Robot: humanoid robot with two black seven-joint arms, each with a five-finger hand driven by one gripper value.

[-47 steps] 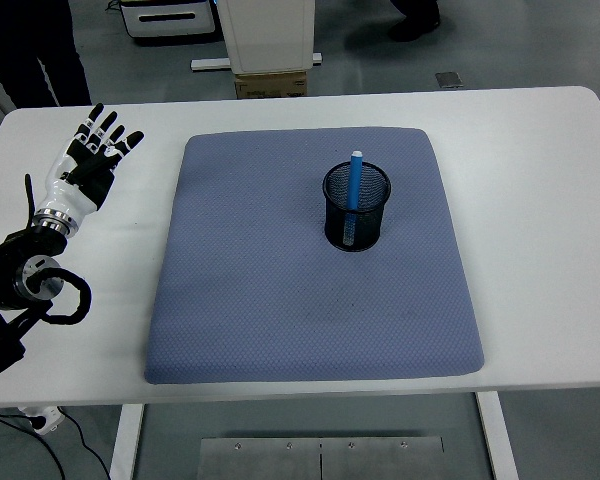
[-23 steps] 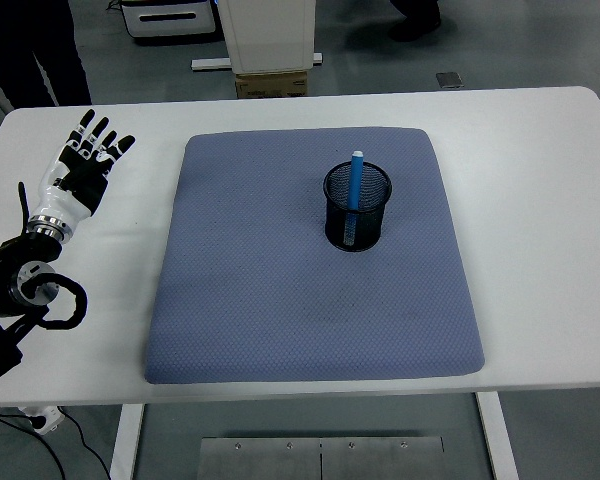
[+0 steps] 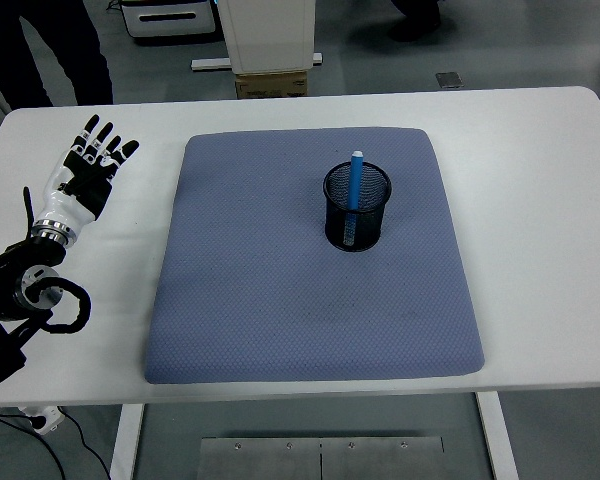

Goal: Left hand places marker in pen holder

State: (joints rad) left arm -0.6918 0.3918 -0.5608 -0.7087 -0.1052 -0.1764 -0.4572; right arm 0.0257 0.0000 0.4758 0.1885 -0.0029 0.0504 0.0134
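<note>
The tabletop (image 3: 540, 200) is plain white. On it lies a mat (image 3: 280, 270) of muted blue-grey, covered all over in a fine dotted weave. The pen holder (image 3: 357, 208) is black wire mesh, and the marker (image 3: 355, 185) in it is bright blue with a paler, whitish cap at the top. The left robot hand (image 3: 87, 172) is white near the wrist and black across the back with black fingers and white joints, on a black arm with a silvery wrist ring. The floor (image 3: 520, 45) is grey.
</note>
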